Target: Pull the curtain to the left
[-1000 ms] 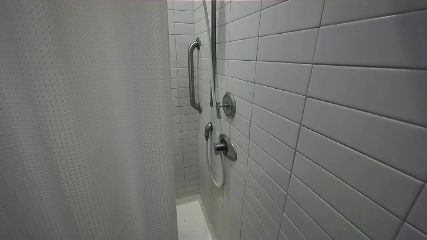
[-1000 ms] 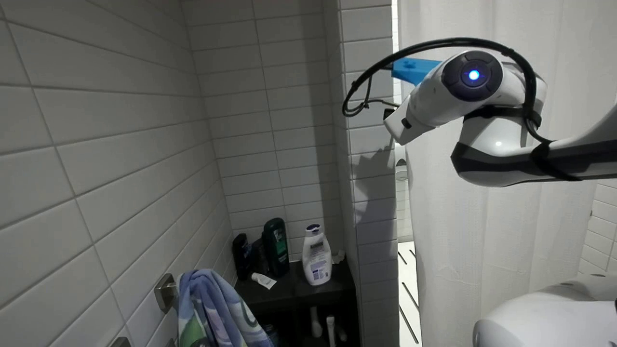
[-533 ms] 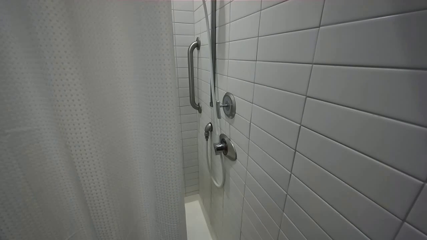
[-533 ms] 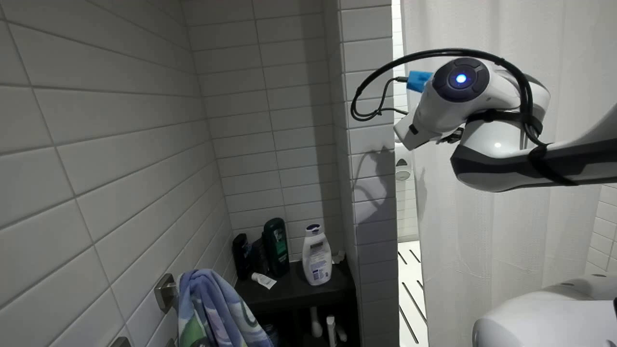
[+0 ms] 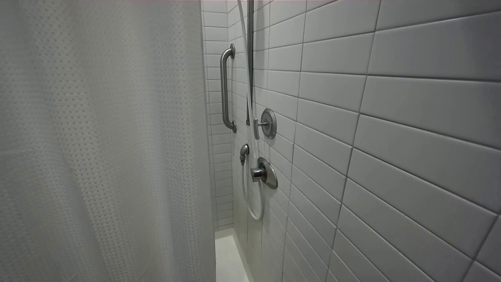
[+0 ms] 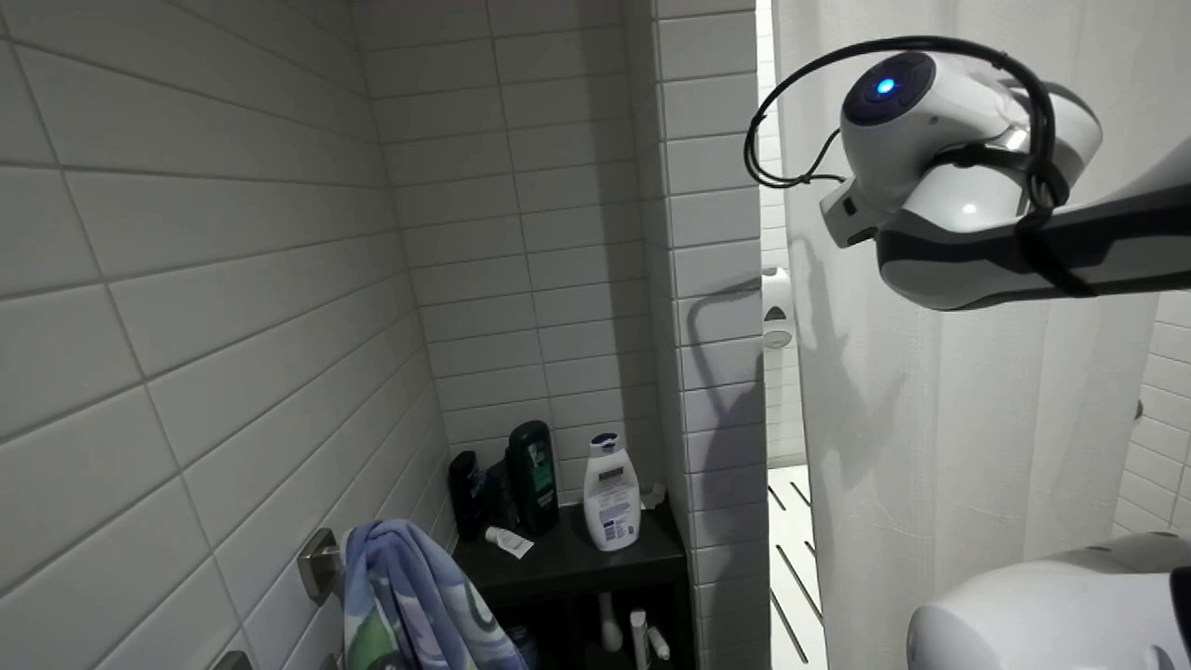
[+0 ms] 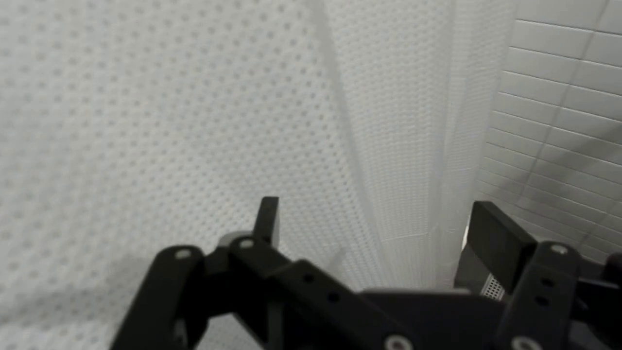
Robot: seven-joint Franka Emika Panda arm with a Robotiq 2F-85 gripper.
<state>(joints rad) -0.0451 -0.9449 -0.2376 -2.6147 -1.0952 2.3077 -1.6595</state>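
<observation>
White waffle curtain (image 5: pixel 117 141) hangs left of the tiled wall (image 5: pixel 415 105) in an exterior view; gripper (image 7: pixel 376 204) near in wrist view, curtain beyond, fingers (image 7: pixel 500 243) spread wide w/ nothing gripped AFAICT.

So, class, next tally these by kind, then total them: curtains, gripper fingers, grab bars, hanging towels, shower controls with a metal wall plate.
Curtain: 1
Gripper fingers: 2
Grab bar: 1
Hanging towel: 1
Shower controls: 2
Total: 7

White bottle (image 6: pixel 611 493), printed label (image 6: pixel 616 521), no text legible
</observation>
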